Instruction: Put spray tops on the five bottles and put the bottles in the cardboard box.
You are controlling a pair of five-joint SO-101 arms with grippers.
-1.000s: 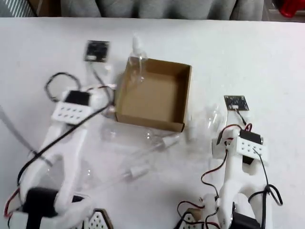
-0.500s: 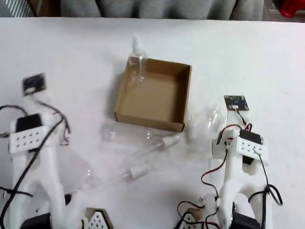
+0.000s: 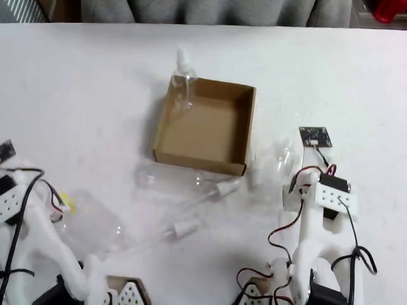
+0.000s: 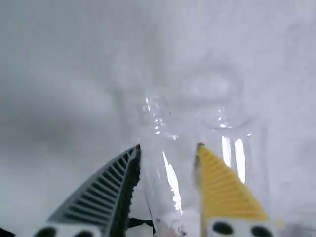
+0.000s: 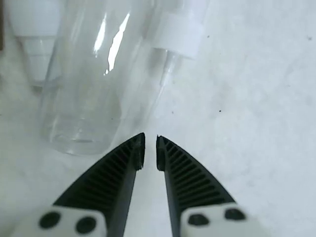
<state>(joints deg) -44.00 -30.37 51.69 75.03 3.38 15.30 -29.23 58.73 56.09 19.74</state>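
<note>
A clear bottle lies on the white table between the grey and yellow fingers of my left gripper, which is open; I cannot tell whether the fingers touch it. From above, this bottle sits at the front left beside the left gripper. My right gripper is shut and empty, just short of another clear bottle and a white spray top with its tube. The cardboard box stands mid-table with one capped bottle upright at its far left corner.
A bottle with a spray top lies in front of the box. A loose spray top with a tube lies nearer the front. A clear bottle rests right of the box, ahead of the right arm. Dark objects line the table's far edge.
The left arm has swung from beside the box out to the front left of the table, ending at the clear bottle there. The right arm has stayed still.
</note>
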